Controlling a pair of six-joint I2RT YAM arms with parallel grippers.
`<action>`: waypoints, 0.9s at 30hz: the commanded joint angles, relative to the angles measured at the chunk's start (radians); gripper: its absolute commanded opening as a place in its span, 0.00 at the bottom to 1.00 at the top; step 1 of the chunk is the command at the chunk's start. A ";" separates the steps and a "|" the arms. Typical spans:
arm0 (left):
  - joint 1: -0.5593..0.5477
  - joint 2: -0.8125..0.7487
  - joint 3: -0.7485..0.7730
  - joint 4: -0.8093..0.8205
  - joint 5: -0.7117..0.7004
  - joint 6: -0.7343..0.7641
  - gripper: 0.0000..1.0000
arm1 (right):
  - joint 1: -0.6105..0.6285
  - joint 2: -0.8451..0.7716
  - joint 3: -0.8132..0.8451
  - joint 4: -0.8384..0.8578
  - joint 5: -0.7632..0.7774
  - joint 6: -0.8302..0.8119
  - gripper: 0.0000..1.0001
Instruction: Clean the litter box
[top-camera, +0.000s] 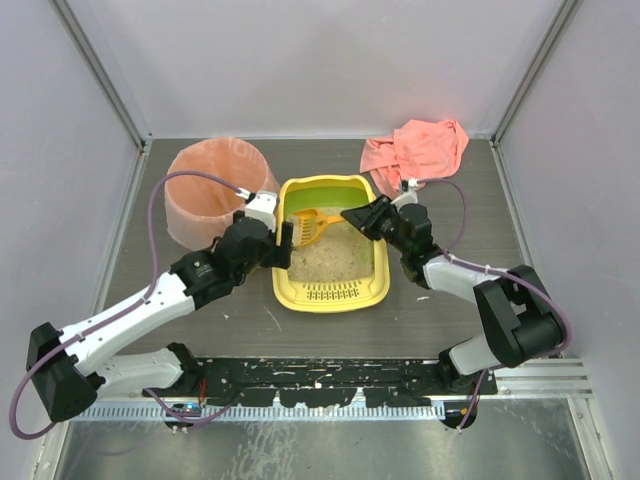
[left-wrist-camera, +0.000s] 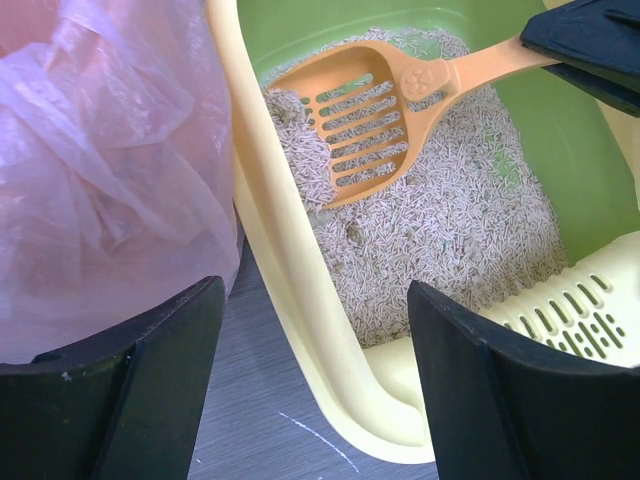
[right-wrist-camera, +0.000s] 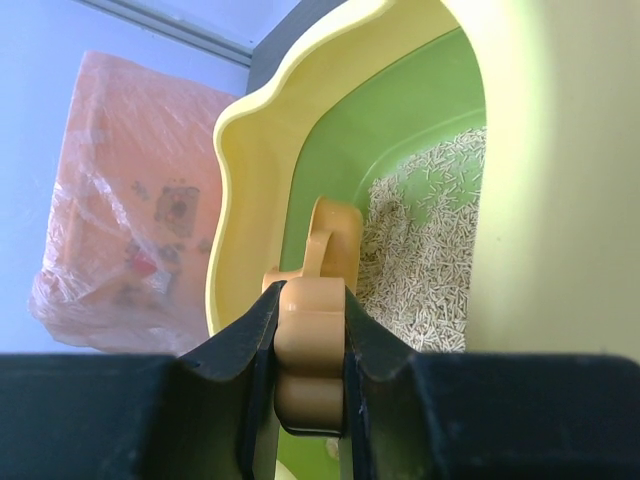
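Note:
The litter box (top-camera: 286, 292) is a yellow tray with green inner walls (left-wrist-camera: 560, 170), sandy litter (left-wrist-camera: 450, 220) and a slotted grate (left-wrist-camera: 585, 320) at its near end. Over the litter lies an orange slotted scoop (top-camera: 313, 226) (left-wrist-camera: 355, 120); my right gripper (top-camera: 360, 218) (right-wrist-camera: 311, 300) is shut on its handle (right-wrist-camera: 310, 335) from the box's right side. My left gripper (top-camera: 284, 245) (left-wrist-camera: 315, 290) stands open astride the box's left rim (left-wrist-camera: 290, 300), one finger (left-wrist-camera: 150, 390) outside it, the other (left-wrist-camera: 510, 390) over the inside. Neither finger touches the rim.
A round bin lined with a pink bag (top-camera: 212, 190) (left-wrist-camera: 100, 170) (right-wrist-camera: 120, 230) stands close against the box's left side. A pink cloth (top-camera: 416, 147) lies crumpled at the back right. Grey walls close in the table on three sides.

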 joint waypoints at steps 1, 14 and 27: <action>0.008 -0.046 0.049 -0.020 -0.014 0.013 0.77 | -0.019 -0.085 -0.014 0.031 0.027 0.008 0.01; 0.007 -0.123 0.085 -0.092 -0.025 0.033 0.84 | -0.114 -0.285 -0.100 -0.020 -0.026 0.057 0.01; 0.007 -0.232 0.128 -0.167 -0.053 0.077 0.86 | -0.400 -0.219 -0.304 0.446 -0.353 0.460 0.01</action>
